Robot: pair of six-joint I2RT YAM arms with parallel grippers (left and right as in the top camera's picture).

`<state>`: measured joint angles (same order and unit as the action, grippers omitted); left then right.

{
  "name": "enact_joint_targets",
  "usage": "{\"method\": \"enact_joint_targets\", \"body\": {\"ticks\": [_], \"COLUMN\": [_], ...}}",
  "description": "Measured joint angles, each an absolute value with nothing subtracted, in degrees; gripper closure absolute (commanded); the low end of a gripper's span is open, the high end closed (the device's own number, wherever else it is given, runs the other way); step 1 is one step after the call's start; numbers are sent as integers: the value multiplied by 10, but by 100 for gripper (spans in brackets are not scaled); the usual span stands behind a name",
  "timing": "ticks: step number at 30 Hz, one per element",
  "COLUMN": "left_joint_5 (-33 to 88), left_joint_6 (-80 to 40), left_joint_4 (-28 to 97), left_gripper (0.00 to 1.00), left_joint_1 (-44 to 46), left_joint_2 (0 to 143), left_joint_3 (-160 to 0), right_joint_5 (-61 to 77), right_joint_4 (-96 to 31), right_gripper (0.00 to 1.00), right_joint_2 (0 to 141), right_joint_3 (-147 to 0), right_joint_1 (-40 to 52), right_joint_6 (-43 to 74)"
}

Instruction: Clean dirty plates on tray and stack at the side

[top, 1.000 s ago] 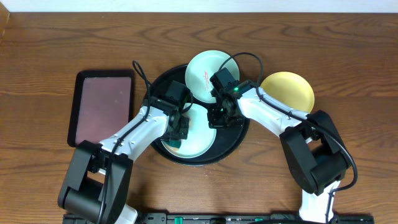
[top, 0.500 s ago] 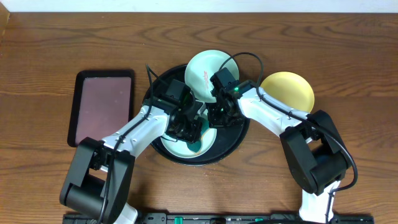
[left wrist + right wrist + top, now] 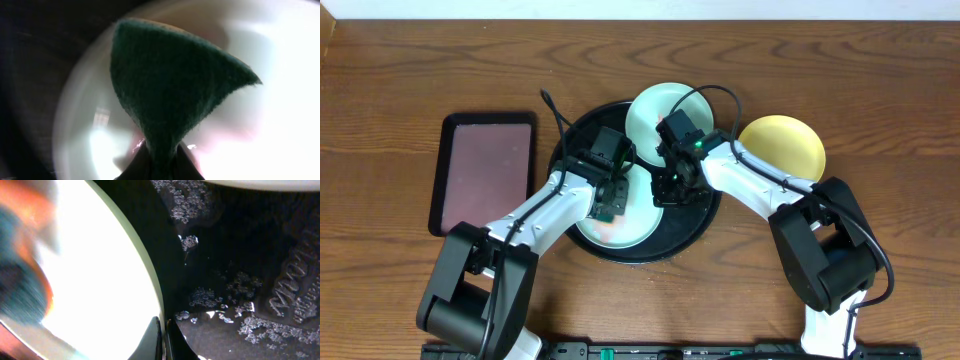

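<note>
The round black tray (image 3: 692,222) holds a mint plate (image 3: 638,225) at its front, with a faint reddish smear. My left gripper (image 3: 612,203) is shut on a dark green sponge (image 3: 170,90) and presses it onto this plate (image 3: 280,100). My right gripper (image 3: 667,190) is shut on the plate's right rim (image 3: 159,311), pinching it between the fingers (image 3: 163,337). The plate's bright inside (image 3: 100,280) fills the left of the right wrist view. A second mint plate (image 3: 658,112) leans on the tray's back rim. The pale yellow plate (image 3: 785,148) lies on the table to the right.
A rectangular maroon tray with a black rim (image 3: 485,170) lies left of the round tray. The wet tray floor (image 3: 240,280) carries foam specks. Both arms reach in over the tray from either side. The table is brown wood.
My left gripper swept the sponge across the front plate, first to the right, then back to the upper left. My right gripper stayed on the rim. The back plate shifted slightly.
</note>
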<state>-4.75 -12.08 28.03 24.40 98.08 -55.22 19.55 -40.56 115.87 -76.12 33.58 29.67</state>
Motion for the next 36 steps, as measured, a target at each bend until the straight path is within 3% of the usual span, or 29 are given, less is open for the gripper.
{"method": "enact_joint_targets", "body": {"ticks": [11,16,18,21,26,36], "left_joint_5": [-133,-152,-154,-154,-119,-61], "left_joint_6": [-183,-197,-197,-199,-199,-197], "left_joint_4": [328,378,399,423,457,524], "left_gripper": [93,93,93,93,93,92], "left_joint_1": [241,234,231,213,146,-19], "left_joint_2": [967,919,896,865,841,845], "left_joint_3": [-582,-640,-666,-695,-708,-708], "right_joint_5": [195,189,186,185,187,155], "right_joint_4": [-405,-406,-406,-404,-401,-477], "right_gripper": [98,78,76,77,99,99], "right_joint_2": [1159,1159,1159,1160,1165,1177], "right_joint_3": [-761,-761,-761,-761,-761,-839], "right_joint_1": [336,336,336,336,335,337], "right_joint_6": [298,297,296,297,297,271]}}
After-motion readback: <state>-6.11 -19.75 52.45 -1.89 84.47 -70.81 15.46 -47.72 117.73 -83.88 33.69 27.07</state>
